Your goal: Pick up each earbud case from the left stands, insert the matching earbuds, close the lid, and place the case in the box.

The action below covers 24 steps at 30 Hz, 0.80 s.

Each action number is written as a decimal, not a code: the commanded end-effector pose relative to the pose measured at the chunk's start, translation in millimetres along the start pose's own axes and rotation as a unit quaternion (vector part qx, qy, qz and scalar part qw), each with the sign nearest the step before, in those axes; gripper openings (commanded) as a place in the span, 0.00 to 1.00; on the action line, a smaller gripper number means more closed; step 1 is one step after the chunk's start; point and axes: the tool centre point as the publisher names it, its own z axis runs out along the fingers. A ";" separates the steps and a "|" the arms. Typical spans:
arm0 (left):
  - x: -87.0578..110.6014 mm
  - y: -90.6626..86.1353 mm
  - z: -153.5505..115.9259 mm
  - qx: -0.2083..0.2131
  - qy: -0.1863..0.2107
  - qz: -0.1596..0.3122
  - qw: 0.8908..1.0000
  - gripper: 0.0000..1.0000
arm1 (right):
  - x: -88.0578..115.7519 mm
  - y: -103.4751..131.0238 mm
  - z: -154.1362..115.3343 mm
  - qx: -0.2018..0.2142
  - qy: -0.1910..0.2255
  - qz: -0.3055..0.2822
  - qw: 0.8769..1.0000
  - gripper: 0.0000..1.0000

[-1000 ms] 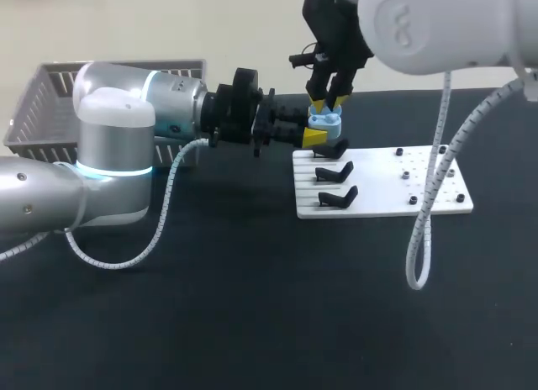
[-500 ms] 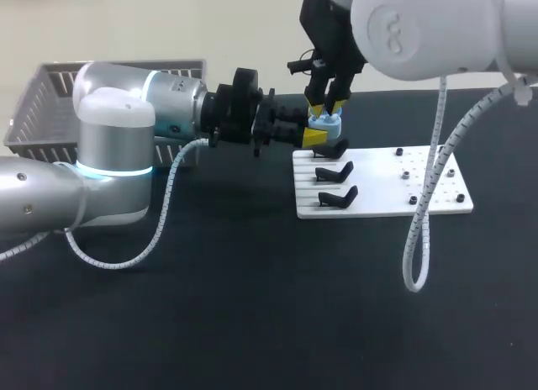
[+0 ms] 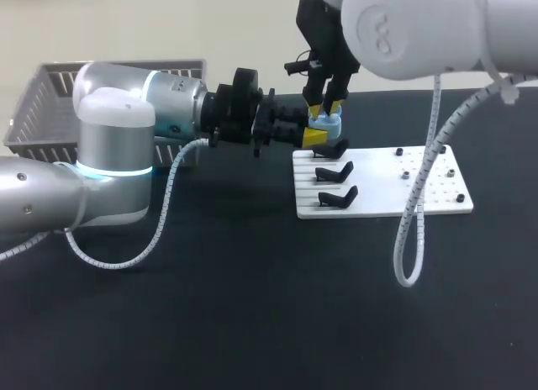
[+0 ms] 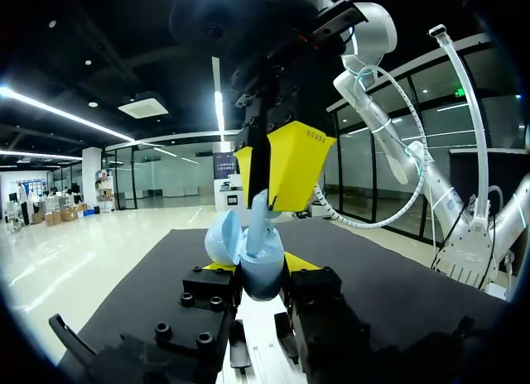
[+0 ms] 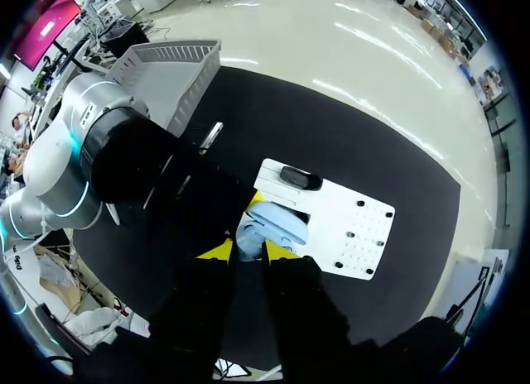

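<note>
A light blue earbud case (image 3: 324,119) with its lid open is held in the air above the back stand of the white board, and my left gripper (image 3: 314,136) is shut on it from the side. The left wrist view shows the case (image 4: 258,268) between the left gripper's (image 4: 261,272) fingers, lid (image 4: 222,239) tipped back. My right gripper (image 3: 324,107) comes down from above, its yellow tips (image 4: 298,160) right over the case's mouth and shut on a light blue earbud (image 4: 262,214) standing in the case. From the right wrist, the case (image 5: 269,225) lies just ahead of the right gripper (image 5: 247,252).
A white board (image 3: 420,184) with three black stands (image 3: 336,171) lies at the table's middle right, with small black pegs (image 3: 406,174) on its right half. A grey basket (image 3: 42,104) stands at the back left. The right arm's white cable (image 3: 412,239) hangs over the board.
The right arm has shifted slightly to the left, and its hanging cable swung left with it. The left arm and the case have kept still.
</note>
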 end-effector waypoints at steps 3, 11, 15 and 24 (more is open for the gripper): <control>1.1 -0.3 0.2 -0.001 -0.001 0.001 1.000 0.00 | 0.4 -1.6 2.8 0.003 0.003 0.002 1.000 0.00; 1.1 -0.3 0.2 -0.001 -0.001 0.001 1.000 0.00 | 0.4 -2.2 4.2 0.003 0.007 0.004 1.000 0.00; 1.1 -0.3 0.2 -0.001 -0.001 0.001 1.000 0.00 | 1.2 -2.1 1.6 0.001 0.002 0.004 1.000 0.00; 1.1 -0.3 0.2 -0.001 -0.001 0.001 1.000 0.00 | 6.1 1.3 -6.5 0.004 -0.001 -0.001 1.000 0.00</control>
